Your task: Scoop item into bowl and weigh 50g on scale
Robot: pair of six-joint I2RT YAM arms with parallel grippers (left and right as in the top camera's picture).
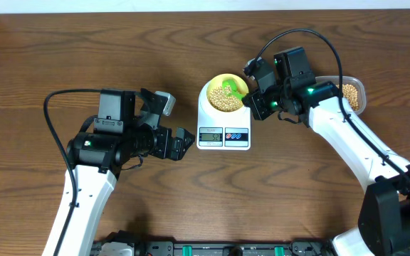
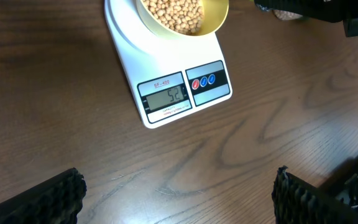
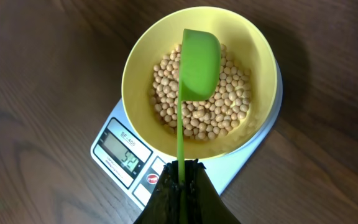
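On one scale [image 1: 223, 136], one bowl [image 3: 135, 68] of beans [image 3: 229, 99], right claw [image 3: 180, 171] gripping one scoop [image 3: 199, 62], left claw [image 1: 182, 144] agape, empty.

worktop [image 1: 41, 50]: brown wood grain | clear plastic tub [image 1: 362, 91]: far right, partly hidden | green scoop [image 3: 199, 59]: far centre, rounded back showing

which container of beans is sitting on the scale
The yellow bowl: it rests on top of the white scale. The clear tub stands off the scale, directly on the table further right.
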